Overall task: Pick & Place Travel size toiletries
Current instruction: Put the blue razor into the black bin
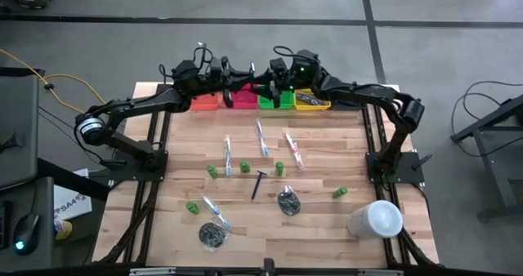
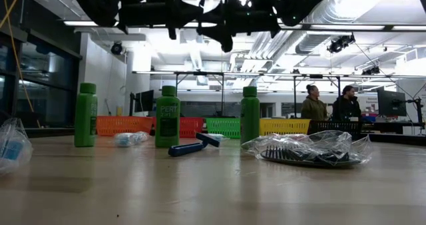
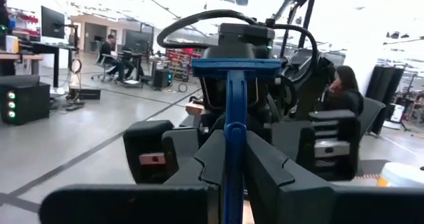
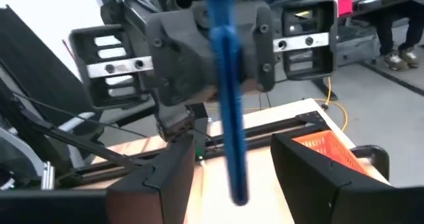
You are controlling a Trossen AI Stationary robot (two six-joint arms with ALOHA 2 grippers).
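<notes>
- Overhead, high view: left gripper [image 1: 237,84] and right gripper [image 1: 263,84] meet nose to nose above the bins [image 1: 260,101].
- Left wrist view: left fingers clamp 1 blue razor [image 3: 233,111], head outermost.
- Right wrist view: razor handle hangs between the right gripper's [image 4: 232,168] parted fingers, untouched.

Both arms are black, jointed and glossy, with looped black cables. The left arm [image 1: 122,113] has a white ring joint; a green light glows on the right arm [image 1: 359,92].

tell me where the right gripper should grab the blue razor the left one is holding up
Best on the bare handle below the left gripper, jaws closing across its thin sides. The right gripper already faces it with open fingers straddling that free end, and the razor's wide head sits beyond the left's grip.
</notes>
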